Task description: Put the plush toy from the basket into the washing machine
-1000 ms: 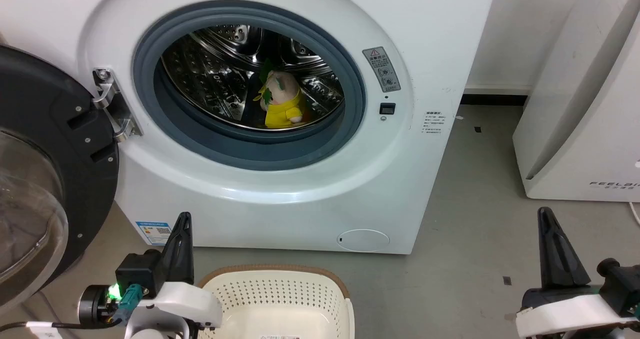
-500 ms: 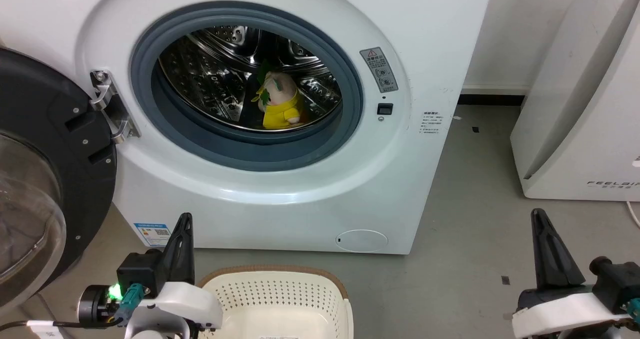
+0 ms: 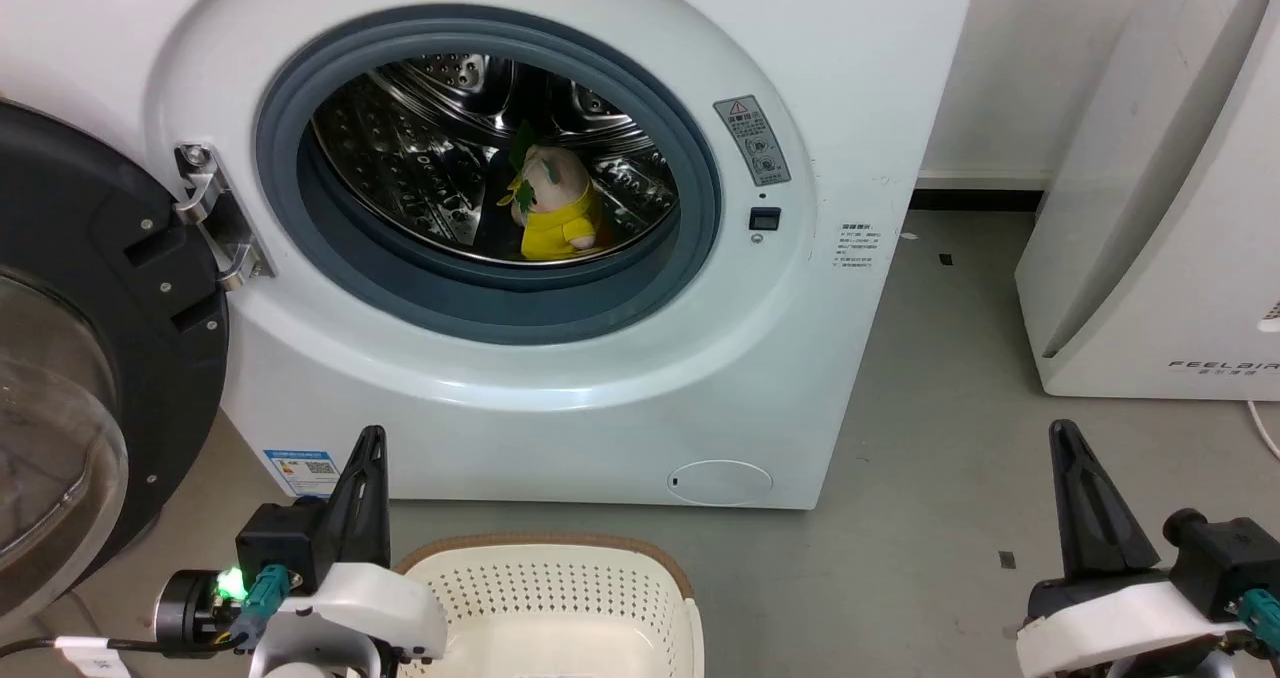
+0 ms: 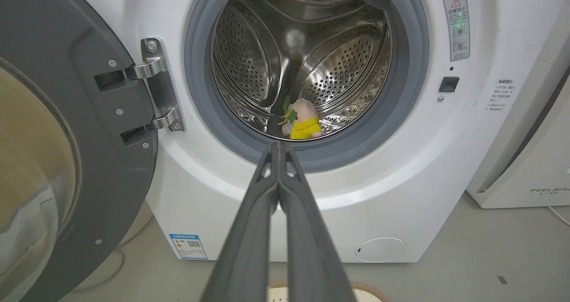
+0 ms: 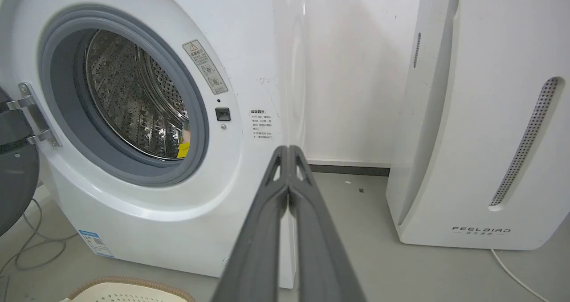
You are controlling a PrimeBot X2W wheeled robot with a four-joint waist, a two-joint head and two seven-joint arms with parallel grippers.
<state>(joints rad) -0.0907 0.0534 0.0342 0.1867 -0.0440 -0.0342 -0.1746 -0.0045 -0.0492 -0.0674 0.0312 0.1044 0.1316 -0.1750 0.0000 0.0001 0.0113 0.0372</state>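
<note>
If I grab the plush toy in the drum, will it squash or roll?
Probably soft and light: the plush toy looks stuffed, so it would likely squash. It sits on the curved steel drum, so a nudge may topple it.

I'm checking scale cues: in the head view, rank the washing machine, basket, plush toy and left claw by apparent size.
1. washing machine
2. basket, though cropped by the bottom edge
3. plush toy and left claw look alike; the claw is nearer the camera, so unranked.
</note>
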